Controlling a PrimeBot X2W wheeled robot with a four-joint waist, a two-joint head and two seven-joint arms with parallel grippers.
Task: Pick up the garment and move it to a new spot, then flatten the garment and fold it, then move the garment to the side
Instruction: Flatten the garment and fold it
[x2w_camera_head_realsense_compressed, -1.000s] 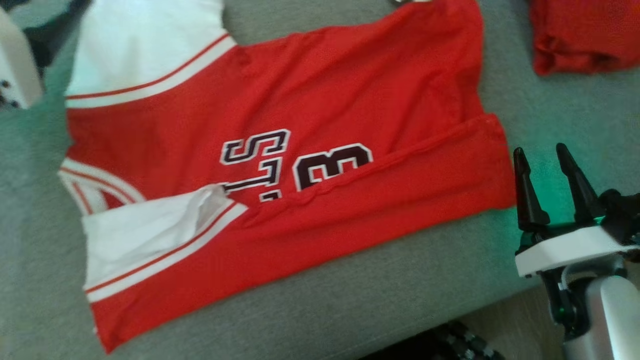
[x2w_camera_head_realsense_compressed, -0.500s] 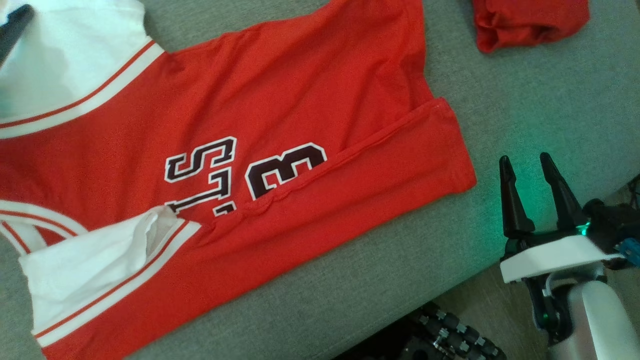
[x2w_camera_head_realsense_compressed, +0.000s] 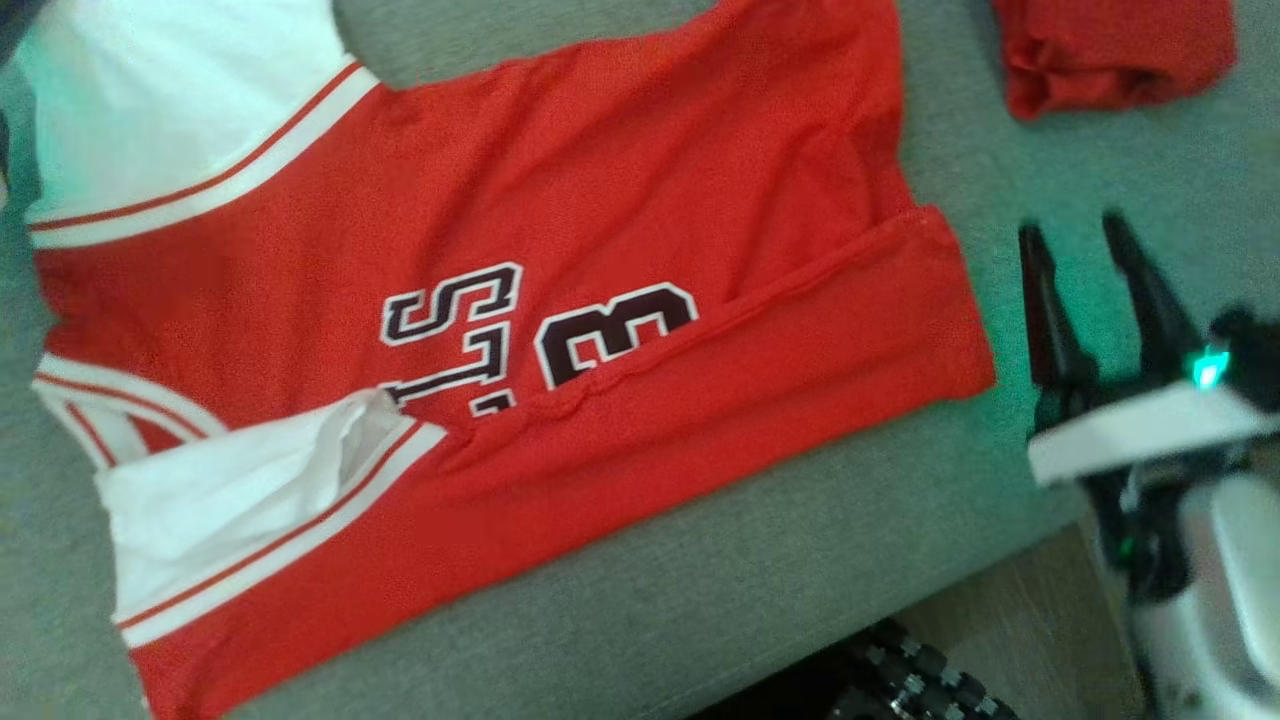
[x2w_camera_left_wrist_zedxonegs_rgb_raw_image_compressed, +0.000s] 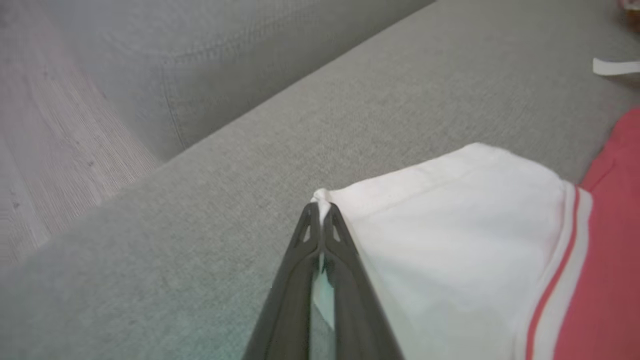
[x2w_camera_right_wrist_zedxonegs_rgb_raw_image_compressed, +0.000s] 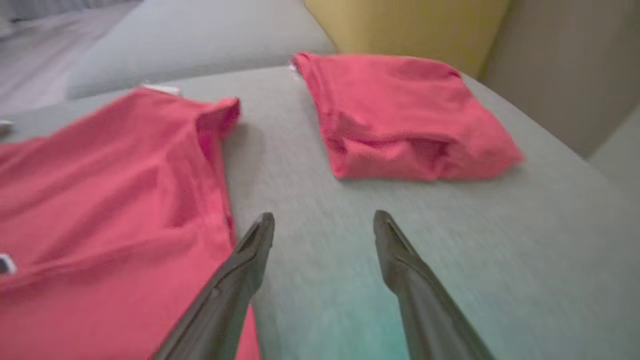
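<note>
Nearest, a strip of wooden floor (x2w_camera_head_realsense_compressed: 1010, 620) shows below the front edge of the grey sofa cushion (x2w_camera_head_realsense_compressed: 760, 580), on which the garment (x2w_camera_head_realsense_compressed: 620, 200), a red jersey with white sleeves, lies spread out. Its near long side is folded over onto the body, and that fold covers the lower part of the dark lettering (x2w_camera_head_realsense_compressed: 540, 325). One white sleeve (x2w_camera_head_realsense_compressed: 230, 500) sits rumpled on top of the fold at the near left. To the right of the jersey, just beside its hem but clear of the cloth, the right gripper (x2w_camera_head_realsense_compressed: 1072, 226) hovers over bare cushion with its two dark fingers spread apart and nothing between them. Farther back on the left, the other white sleeve (x2w_camera_left_wrist_zedxonegs_rgb_raw_image_compressed: 450, 225) lies flat on the cushion, and the left gripper (x2w_camera_left_wrist_zedxonegs_rgb_raw_image_compressed: 320, 210) is clamped tight on that sleeve's outer corner, a small peak of white cloth poking out past the fingertips. Beyond the jersey's hem, at the far right and well apart from it, a second red garment (x2w_camera_head_realsense_compressed: 1110, 50) rests folded in a neat bundle, with a yellow surface (x2w_camera_right_wrist_zedxonegs_rgb_raw_image_compressed: 400, 25) behind it.
</note>
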